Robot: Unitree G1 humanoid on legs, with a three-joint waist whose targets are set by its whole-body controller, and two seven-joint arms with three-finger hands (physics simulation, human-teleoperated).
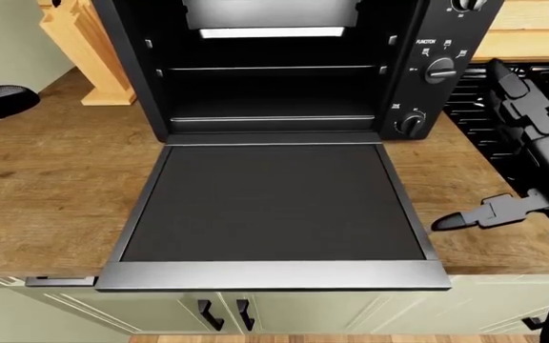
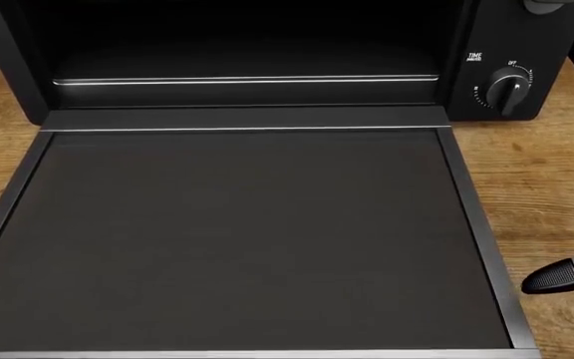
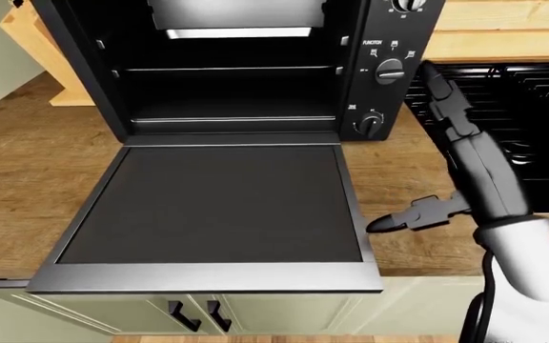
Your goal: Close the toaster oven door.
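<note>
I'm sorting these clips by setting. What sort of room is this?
Most likely a kitchen: a black toaster oven with its door folded down sits on a wooden counter, pale green cabinet doors run below, and a black stove grate lies to the right.

Kitchen: wooden counter (image 1: pixel 46 186), toaster oven (image 1: pixel 284 64), stove grate (image 3: pixel 513 114), cabinet doors (image 1: pixel 284 314) below.

I see a matt black toaster oven (image 1: pixel 284 64), its door (image 1: pixel 273 204) a dull dark pane framed in brushed metal, on a grainy wood counter (image 1: pixel 46 179).
</note>
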